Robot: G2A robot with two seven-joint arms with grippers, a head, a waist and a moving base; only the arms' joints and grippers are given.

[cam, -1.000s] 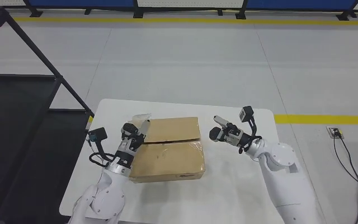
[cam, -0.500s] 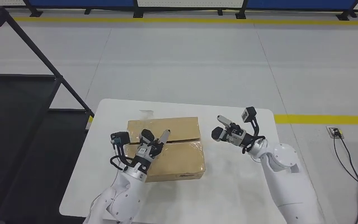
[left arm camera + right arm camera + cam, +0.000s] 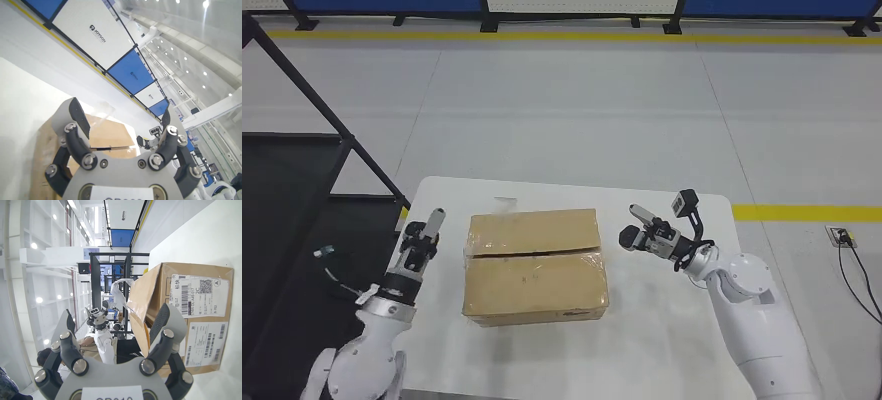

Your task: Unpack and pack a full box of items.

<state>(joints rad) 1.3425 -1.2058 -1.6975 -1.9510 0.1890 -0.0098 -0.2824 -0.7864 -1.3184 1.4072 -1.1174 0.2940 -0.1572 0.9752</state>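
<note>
A brown cardboard box (image 3: 532,265) lies in the middle of the white table (image 3: 662,330), its two top flaps folded down and meeting at a seam. Clear tape wrinkles over the near flap, and a loose strip of tape (image 3: 504,203) sticks up at the far left corner. My left gripper (image 3: 422,232) hangs open to the left of the box, clear of it, with nothing held. In the left wrist view the box (image 3: 109,132) lies beyond the open left gripper (image 3: 121,113). My right gripper (image 3: 635,225) is open just right of the box, facing its labelled end (image 3: 198,313).
A black metal rack (image 3: 302,200) stands off the table's left side. The table edge runs close behind my left arm. Bare tabletop lies in front of the box and to its right.
My left arm has swung from above the box's left part out to the table's left side, its gripper still open. The right arm has barely moved.
</note>
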